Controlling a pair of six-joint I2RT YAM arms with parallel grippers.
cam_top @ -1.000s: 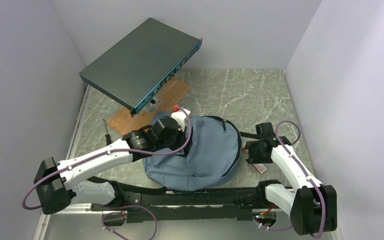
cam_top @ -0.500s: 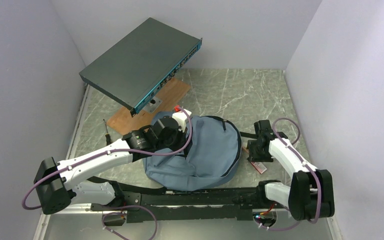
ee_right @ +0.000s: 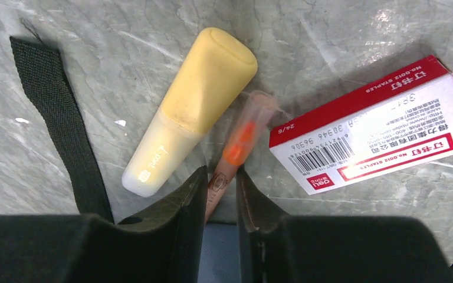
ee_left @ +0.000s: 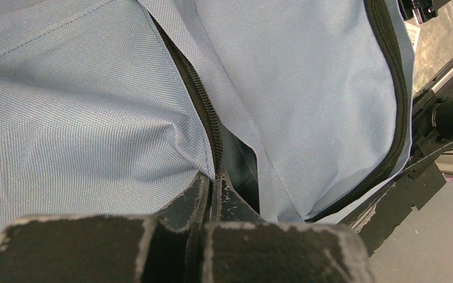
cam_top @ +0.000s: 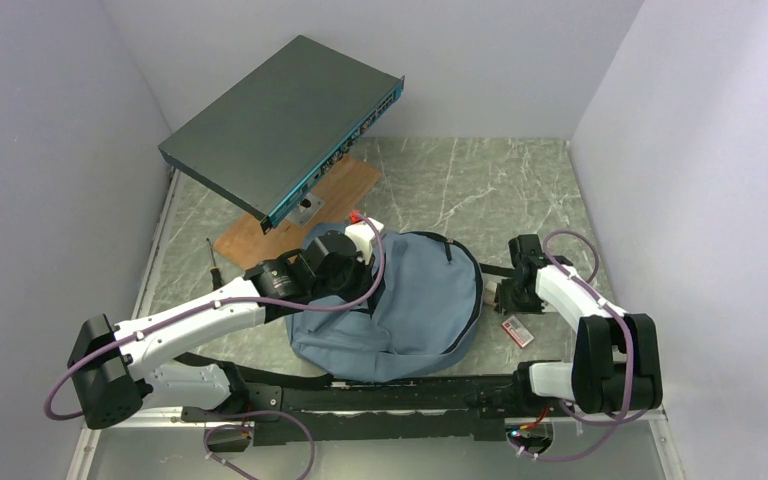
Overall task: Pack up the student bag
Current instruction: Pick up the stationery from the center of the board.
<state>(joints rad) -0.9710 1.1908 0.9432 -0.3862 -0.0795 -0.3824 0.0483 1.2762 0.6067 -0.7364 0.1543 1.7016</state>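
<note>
The student bag (cam_top: 410, 305), blue-grey with black zippers, lies flat in the middle of the table. My left gripper (cam_top: 363, 255) is at its upper left edge. In the left wrist view the bag (ee_left: 82, 88) fills the frame, and the left gripper (ee_left: 215, 180) is shut on the edge of its part-open zipper (ee_left: 197, 100). My right gripper (cam_top: 505, 297) is just right of the bag. In the right wrist view it (ee_right: 220, 177) is closing on a thin orange pen (ee_right: 236, 144) pointing away over the table.
A yellow marker (ee_right: 194, 106), a red-and-white staples box (ee_right: 377, 124) and a black bag strap (ee_right: 59, 118) lie under the right gripper. The box also shows on the table (cam_top: 517, 331). A dark grey metal box (cam_top: 280, 125) stands tilted over a wooden board (cam_top: 345, 185) at back left.
The right wrist has moved slightly down and sideways, uncovering more of the staples box on the table. The left arm and bag have not moved.
</note>
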